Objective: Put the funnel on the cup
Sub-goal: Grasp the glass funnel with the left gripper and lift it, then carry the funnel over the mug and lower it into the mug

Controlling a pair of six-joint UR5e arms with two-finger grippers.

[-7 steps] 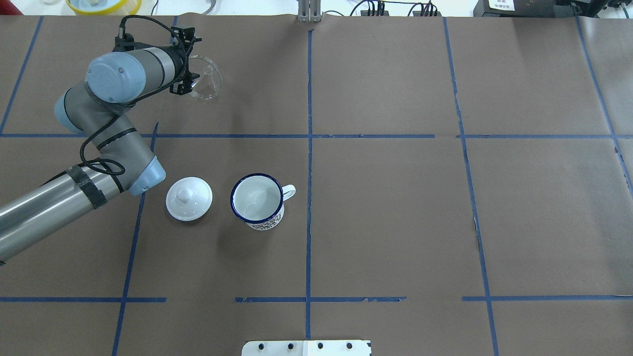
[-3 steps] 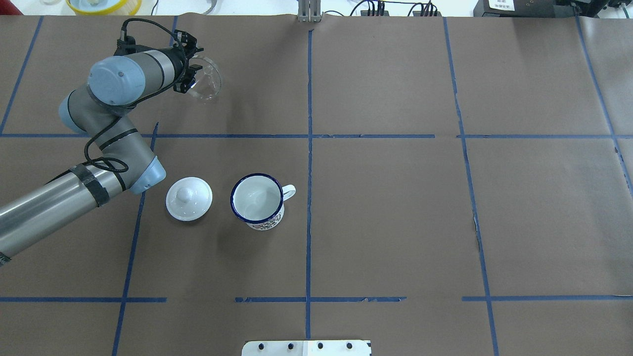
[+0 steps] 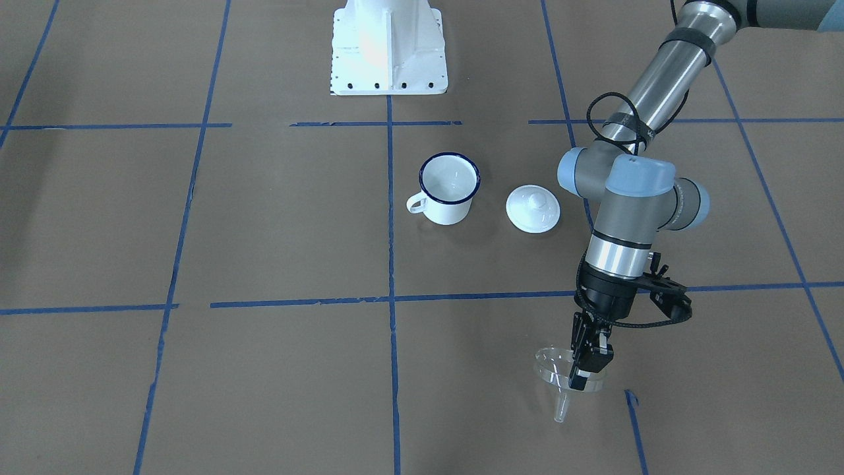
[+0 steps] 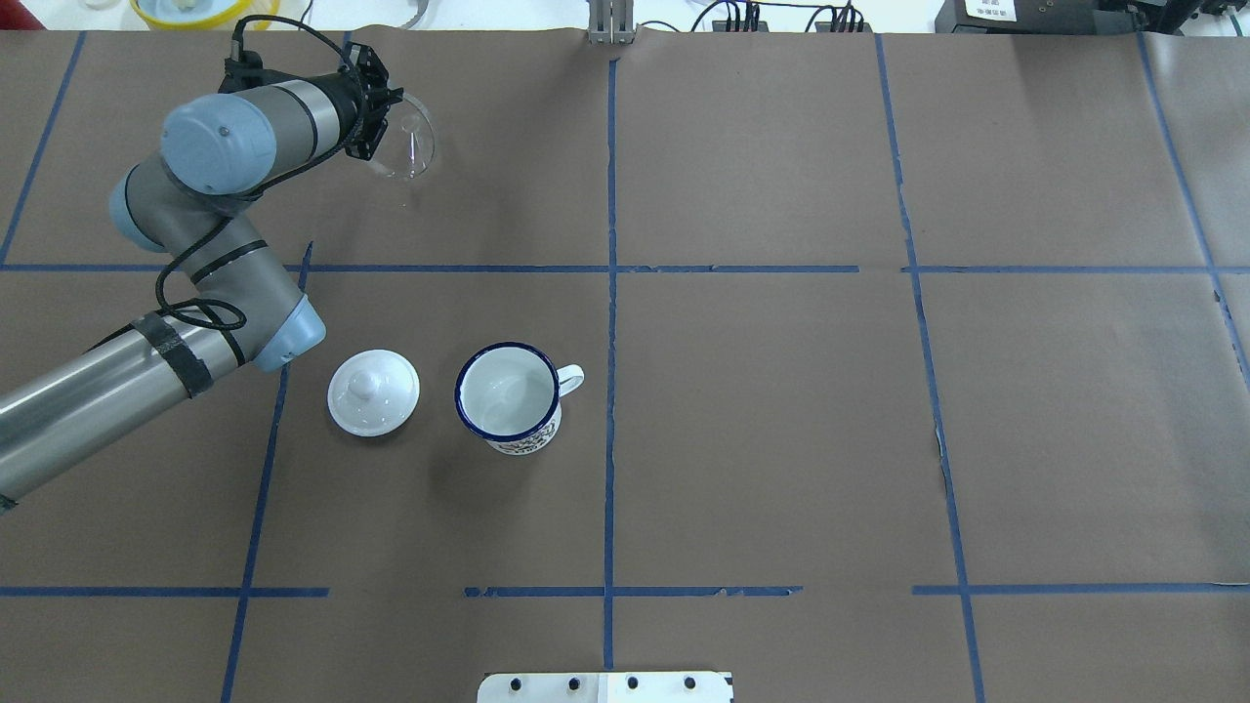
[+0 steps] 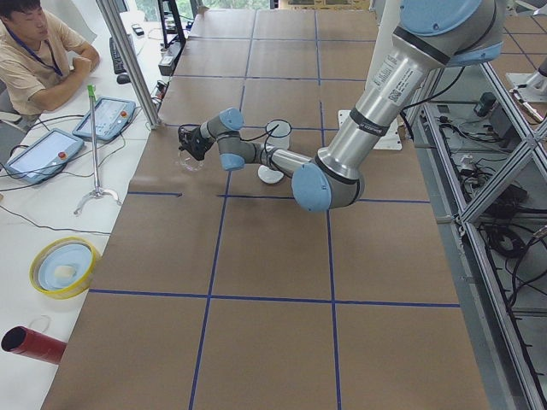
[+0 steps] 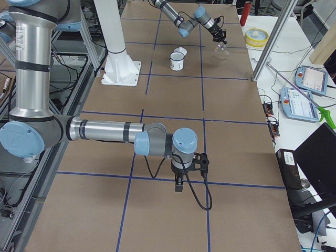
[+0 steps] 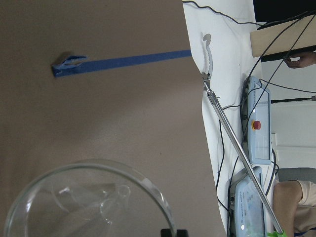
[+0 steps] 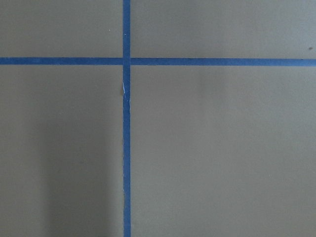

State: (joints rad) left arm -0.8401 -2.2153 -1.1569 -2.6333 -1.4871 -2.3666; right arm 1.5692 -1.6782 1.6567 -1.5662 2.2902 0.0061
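Left tool (image 3: 581, 377) clamped on funnel (image 3: 552, 375) rim, spout down, well apart from cup (image 3: 450, 188); lid (image 3: 533, 208) just beside cup. Right tool (image 6: 179, 185) - can't tell if clenched.

From the left end effector (image 3: 589, 366), clamped on the funnel (image 3: 557, 376), bare desk (image 3: 297, 369) runs straight to the cup (image 3: 448, 188), whose mouth stands open. The white lid (image 3: 533, 208) sits just beside the cup, off that line. The left arm (image 3: 633, 198) has its own wrist joints hanging near the lid's outer side.
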